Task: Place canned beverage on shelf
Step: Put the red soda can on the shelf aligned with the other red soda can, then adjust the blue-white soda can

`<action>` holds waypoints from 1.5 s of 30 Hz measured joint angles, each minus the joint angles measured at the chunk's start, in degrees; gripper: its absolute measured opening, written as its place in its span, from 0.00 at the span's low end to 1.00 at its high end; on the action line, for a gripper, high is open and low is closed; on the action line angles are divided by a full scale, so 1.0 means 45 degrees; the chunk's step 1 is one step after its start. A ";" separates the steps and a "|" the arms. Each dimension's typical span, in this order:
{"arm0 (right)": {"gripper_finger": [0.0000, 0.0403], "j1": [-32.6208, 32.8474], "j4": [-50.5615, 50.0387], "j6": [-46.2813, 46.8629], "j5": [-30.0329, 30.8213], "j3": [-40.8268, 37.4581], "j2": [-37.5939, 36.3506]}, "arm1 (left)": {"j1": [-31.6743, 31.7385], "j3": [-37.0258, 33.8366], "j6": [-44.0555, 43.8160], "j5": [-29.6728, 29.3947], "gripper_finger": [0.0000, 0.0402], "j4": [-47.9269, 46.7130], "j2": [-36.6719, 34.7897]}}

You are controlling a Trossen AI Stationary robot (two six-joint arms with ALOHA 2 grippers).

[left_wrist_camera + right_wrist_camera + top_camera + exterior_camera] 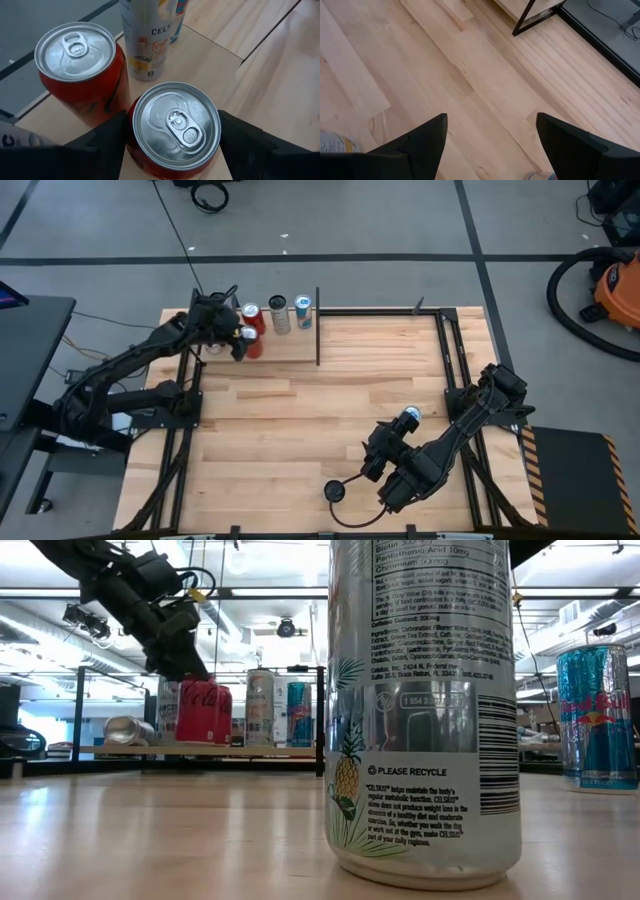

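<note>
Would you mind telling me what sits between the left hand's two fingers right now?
A red can stands upright between the left hand's fingers on the shelf, beside a second red can; the left wrist view shows it.

Open-plan lab: ceiling strip lights (60, 595).

Left arm (140, 360): I see matte black jointed links, with a thin black cable running off toward 12 o'clock.
Left tool (172, 145): two broad, flat black fingers with angled, wedge-like tips.
Right arm (470, 420): the same black build, blocky housings at the joints.
Right tool (490, 145): two black tapered fingers, plain faces, no markings I can read.
</note>
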 joint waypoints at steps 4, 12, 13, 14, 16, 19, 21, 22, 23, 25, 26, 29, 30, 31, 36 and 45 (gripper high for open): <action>0.78 0.0005 0.0015 0.0000 -0.0005 0.0000 0.0000 | -0.0089 -0.0010 -0.0015 -0.0044 0.67 0.0138 0.0019; 0.78 0.0005 0.0053 0.0000 -0.0034 0.0000 0.0000 | -0.0087 -0.0040 -0.0297 -0.0092 0.78 0.0178 0.0034; 0.78 0.0005 0.0065 0.0000 -0.0053 0.0000 0.0000 | -0.0087 -0.0049 -0.0382 -0.0101 0.79 0.0219 0.0034; 0.78 0.0005 0.0090 0.0000 -0.0067 0.0000 0.0000 | -0.0087 -0.0058 -0.0553 -0.0125 0.79 0.0264 0.0034; 0.78 0.0005 0.0102 0.0000 -0.0068 0.0000 0.0000 | -0.0087 -0.0068 -0.0708 -0.0130 0.79 0.0375 0.0044; 0.78 0.0005 0.0102 0.0000 -0.0068 0.0000 0.0000 | -0.0092 -0.0073 -0.0889 -0.0096 0.80 0.0486 0.0044; 0.78 0.0005 0.0102 0.0000 -0.0045 -0.0002 0.0000 | -0.0087 -0.0073 -0.0909 0.0205 0.80 0.0542 0.0044; 0.78 0.0005 0.0098 0.0000 -0.0016 -0.0005 0.0000 | -0.0087 -0.0073 -0.0913 0.0349 0.80 0.0547 0.0044; 0.78 0.0005 0.0097 -0.0003 -0.0015 -0.0003 0.0000 | -0.0087 -0.0073 -0.0914 0.0403 0.80 0.0547 0.0044; 0.78 0.0005 0.0097 0.0000 -0.0015 -0.0005 0.0000 | -0.0092 -0.0073 -0.0909 0.0423 0.80 0.0537 0.0044; 0.78 0.0005 0.0097 -0.0002 -0.0015 -0.0002 0.0000 | -0.0092 -0.0073 -0.0912 0.0434 0.80 0.0537 0.0044; 0.78 0.0005 0.0097 0.0000 -0.0015 0.0000 0.0000 | -0.0092 -0.0073 -0.0910 0.0439 0.80 0.0565 0.0044; 0.78 0.0005 0.0097 0.0000 -0.0015 0.0000 0.0000 | -0.0092 -0.0073 -0.0909 0.0439 0.80 0.0589 0.0044; 0.78 0.0005 0.0097 -0.0005 -0.0024 0.0000 0.0000 | -0.0092 -0.0073 -0.0909 0.0439 0.80 0.0658 0.0044; 0.78 0.0005 0.0119 0.0000 -0.0072 -0.0001 0.0000 | -0.0092 -0.0073 -0.1043 0.0443 0.80 0.1217 0.0039; 0.78 0.0005 0.0185 0.0000 -0.0078 0.0000 0.0000 | -0.0058 0.0058 -0.1259 0.0439 0.80 0.1397 -0.0168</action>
